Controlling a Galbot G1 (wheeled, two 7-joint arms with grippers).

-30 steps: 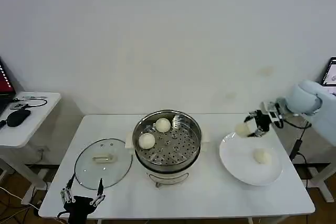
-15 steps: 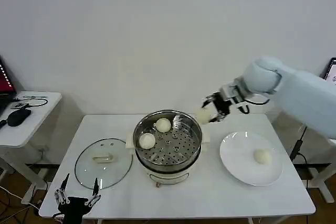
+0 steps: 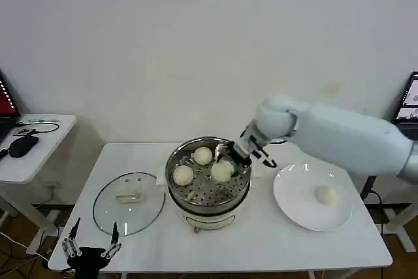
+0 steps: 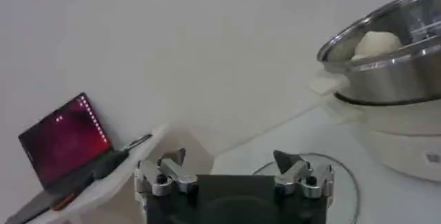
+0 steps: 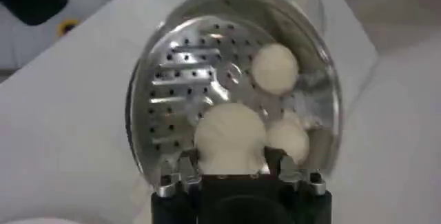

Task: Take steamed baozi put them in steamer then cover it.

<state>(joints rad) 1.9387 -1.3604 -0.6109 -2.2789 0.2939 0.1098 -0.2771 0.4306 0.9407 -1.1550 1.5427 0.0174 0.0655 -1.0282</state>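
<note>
While the third baozi [image 3: 222, 171] is held over the steamer [image 3: 209, 178], the loading step is judged under way: two buns [image 3: 182, 175] [image 3: 203, 155] already lie on the perforated tray [image 5: 186, 108], and one bun [image 3: 325, 194] is left on the white plate [image 3: 294, 207]. The right gripper [image 3: 226, 163] is positioned inside the steamer's rim, its fingers [image 5: 180, 168] closed onto the bun's sides, as seen in the right wrist view. A release onto a free patch of tray is called for next, clear of the other two. The left gripper [image 3: 90, 249] is parked at the table's near edge by the glass lid [image 3: 128, 203], fingers [image 4: 172, 160] spread and empty
</note>
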